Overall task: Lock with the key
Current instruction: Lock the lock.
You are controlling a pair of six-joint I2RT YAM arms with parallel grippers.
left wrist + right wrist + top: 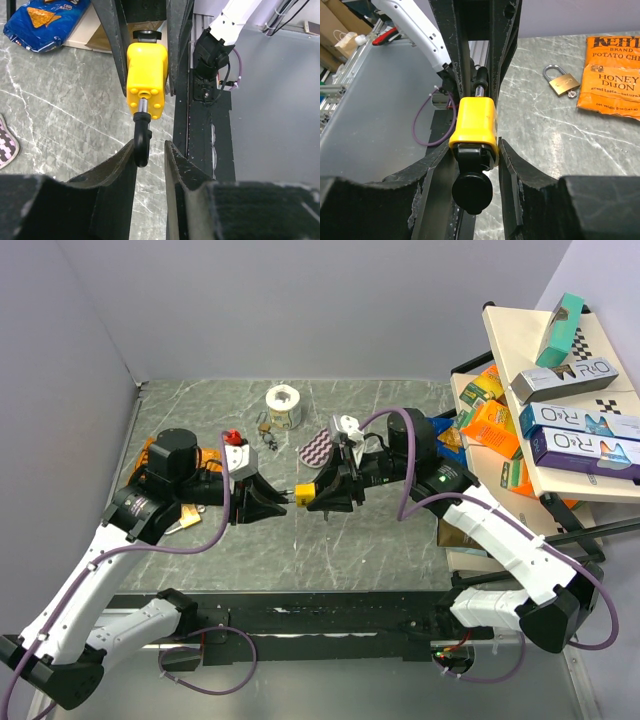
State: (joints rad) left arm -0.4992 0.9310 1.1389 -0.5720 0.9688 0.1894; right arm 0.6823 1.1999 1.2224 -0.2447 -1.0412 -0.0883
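Observation:
A yellow padlock (304,492) hangs in mid-air between my two grippers. My right gripper (320,502) is shut on its yellow body (475,122), one finger on each side. A black key (472,192) sticks out of the lock's end nearest the right wrist camera. In the left wrist view the body (146,77) points its black shackle (142,137) down between my left gripper's (150,145) fingers. The shackle lies against the left finger, with a gap to the right finger. My left gripper (280,502) is narrowly open around it.
A brass padlock (561,81) and an orange chips bag (612,75) lie on the marble table. A tape roll (285,405) and a patterned pouch (318,448) sit at the back. A shelf (500,325) holding boxes and snack bags stands at the right. A blue chips bag (45,20) lies near it.

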